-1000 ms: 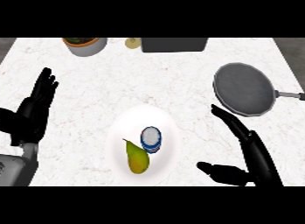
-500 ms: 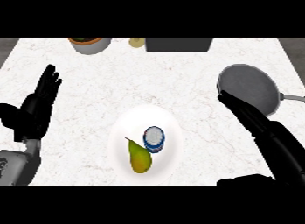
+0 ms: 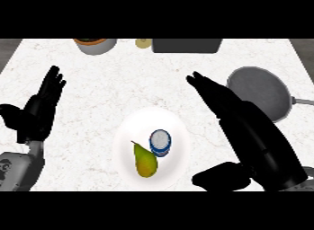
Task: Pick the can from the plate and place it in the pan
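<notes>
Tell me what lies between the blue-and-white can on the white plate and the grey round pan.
In the head view, the right hand stretches open between the blue-and-white can and the grey round pan, over white marbled counter.

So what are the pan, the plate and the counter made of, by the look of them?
Pan: likely metal, dull grey with a thin silvery handle. Plate: probably ceramic, plain smooth white. Counter: looks like marble or stone, white with faint grey veins.

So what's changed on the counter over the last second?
The right hand has swung up and inward, its straight fingers now stretched out between the plate and the pan, holding nothing. The can and pear stay on the plate, untouched. The left hand rests open at the left, as before.
</notes>
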Robot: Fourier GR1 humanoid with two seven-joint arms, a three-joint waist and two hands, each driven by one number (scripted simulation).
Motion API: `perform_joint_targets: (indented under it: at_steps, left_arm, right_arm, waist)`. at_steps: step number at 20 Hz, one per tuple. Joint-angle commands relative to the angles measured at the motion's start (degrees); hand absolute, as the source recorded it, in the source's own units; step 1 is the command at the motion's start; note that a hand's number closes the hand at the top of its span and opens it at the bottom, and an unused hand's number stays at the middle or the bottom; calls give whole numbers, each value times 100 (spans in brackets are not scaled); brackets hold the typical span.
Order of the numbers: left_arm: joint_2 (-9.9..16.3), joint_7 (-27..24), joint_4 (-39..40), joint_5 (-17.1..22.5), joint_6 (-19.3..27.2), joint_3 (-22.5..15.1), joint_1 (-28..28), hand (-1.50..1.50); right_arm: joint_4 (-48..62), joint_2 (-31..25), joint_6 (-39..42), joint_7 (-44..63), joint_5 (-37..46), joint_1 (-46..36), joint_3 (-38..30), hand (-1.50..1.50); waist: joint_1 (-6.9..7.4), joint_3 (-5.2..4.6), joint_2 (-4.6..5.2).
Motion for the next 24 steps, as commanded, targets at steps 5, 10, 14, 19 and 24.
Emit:
perform_joint_targets:
  at_steps: [5,10,14,19,24]
  left_arm:
    - [-32,388,-83,-217,-98,179,-237,0]
    - [-10,195,-473,-139,-340,371,308,0]
    - [-208,163,-282,-297,-369,410,203,0]
    - [-355,282,-352,-521,-284,407,122,0]
    - [-427,115,-58,-545,-579,536,189,0]
  right_arm:
    - [717,1293,309,301,190,-578,380,-150]
    - [608,1543,571,949,555,-277,492,-150]
    - [1160,1635,476,389,950,-35,296,-150]
    - [1398,1763,473,399,1354,292,359,-150]
    - [1886,1973,831,66,1224,277,164,-150]
  waist:
    - [-5,4,3]
    - [-8,5,-10]
    - [-19,7,-1]
    - [-26,7,0]
    - [-22,7,4]
